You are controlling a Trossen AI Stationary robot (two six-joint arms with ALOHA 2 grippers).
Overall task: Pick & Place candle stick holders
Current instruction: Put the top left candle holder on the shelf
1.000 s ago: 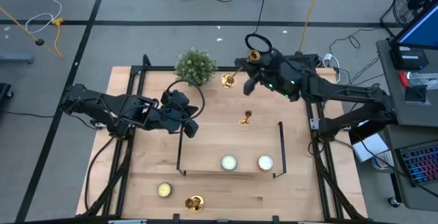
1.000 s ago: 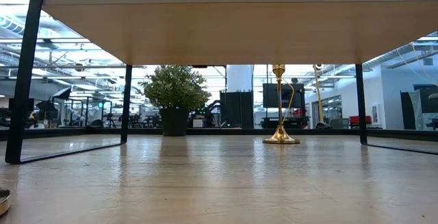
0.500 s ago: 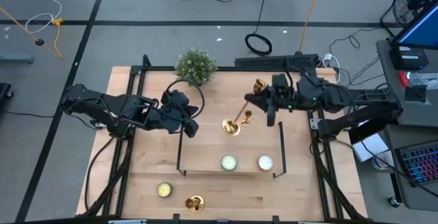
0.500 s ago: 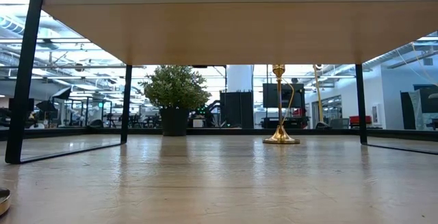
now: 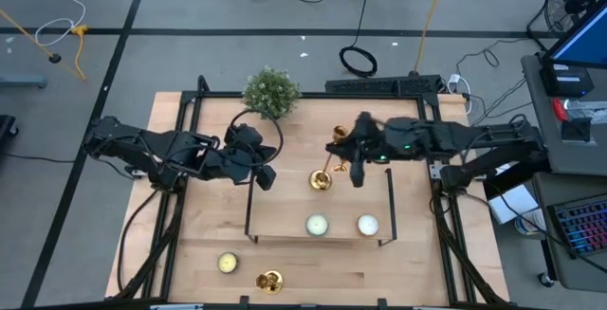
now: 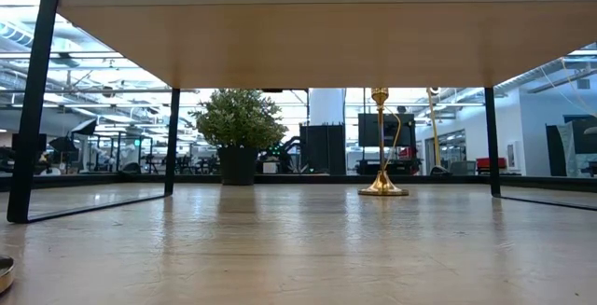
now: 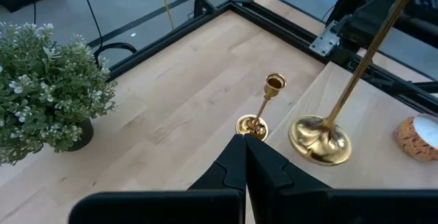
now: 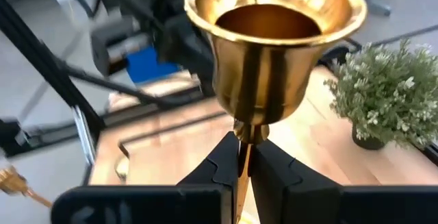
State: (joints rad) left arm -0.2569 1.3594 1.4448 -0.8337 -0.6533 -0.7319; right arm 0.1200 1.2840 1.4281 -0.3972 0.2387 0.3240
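Observation:
My right gripper (image 5: pixel 345 151) is shut on a tall gold candle stick holder (image 5: pixel 322 175), held tilted with its flared base (image 7: pixel 318 139) over the far edge of the wooden shelf (image 5: pixel 285 213). A shorter candle stick holder (image 7: pixel 263 107) stands on its base on the table just beyond the shelf; it also shows in the low view (image 6: pixel 382 143). A third one (image 5: pixel 270 280) sits at the table's near edge. My left gripper (image 7: pixel 244 143) hangs shut and empty above the shelf's far left corner. My right gripper pinches the thin stem (image 8: pixel 243 140) just under the top cup (image 8: pixel 270 39) between its two fingers. The fingers come nearly level from the table's right, across the stem. The holder slants down and away from the fingers. Whether its base touches the shelf top I cannot tell.
A bushy potted plant (image 5: pixel 270 92) stands at the far left of the table. Two round candles (image 5: pixel 317 225) (image 5: pixel 367 225) lie on the shelf, and another (image 5: pixel 228 263) lies on the table near the front edge. The shelf's black legs (image 6: pixel 28 109) rise from the table.
My right gripper has carried the tall candle stick holder from the table's far edge toward the near edge and a little left, tipping as it went. The holder's base has swung over to the shelf's far edge.

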